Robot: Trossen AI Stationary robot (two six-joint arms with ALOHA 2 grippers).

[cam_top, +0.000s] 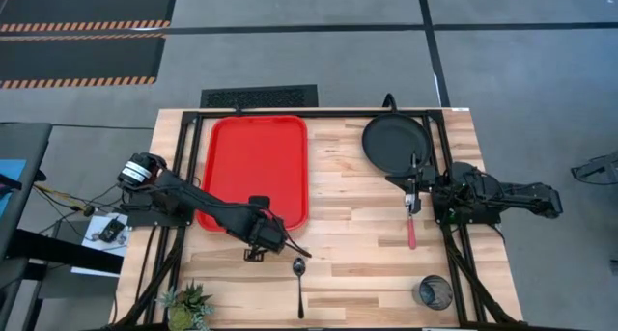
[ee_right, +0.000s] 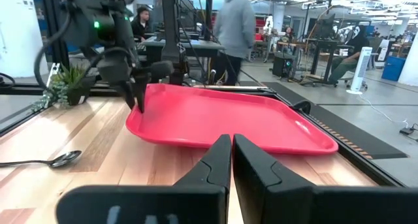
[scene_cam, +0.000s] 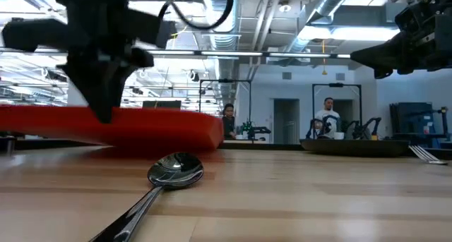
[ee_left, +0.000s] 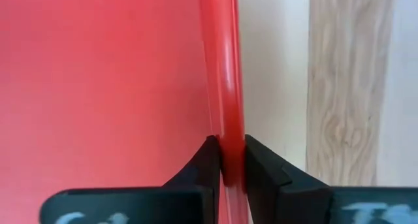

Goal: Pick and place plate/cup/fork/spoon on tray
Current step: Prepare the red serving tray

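Tray [cam_top: 256, 162]: large bright red rectangular plastic, rounded corners, raised edge, lying at the table's 10 o'clock with its near rim clamped between the left gripper's [ee_left: 228, 160] fingers; likely light and stiff but smooth, so the thin rim is the natural hold, and it may flex or slip if lifted by one corner. Right gripper [ee_right: 232, 160]: fingers together, holding nothing, parked at 3 o'clock beside the black plate [cam_top: 396, 143] and fork [cam_top: 411, 225]; spoon [cam_top: 299, 283] at 6 o'clock, cup [cam_top: 434, 292] at 5 o'clock

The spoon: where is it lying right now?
In the high view the spoon lies on bare wood near the table's front edge, just outside the red tray's front right corner and beside the left gripper, far left of the cup.
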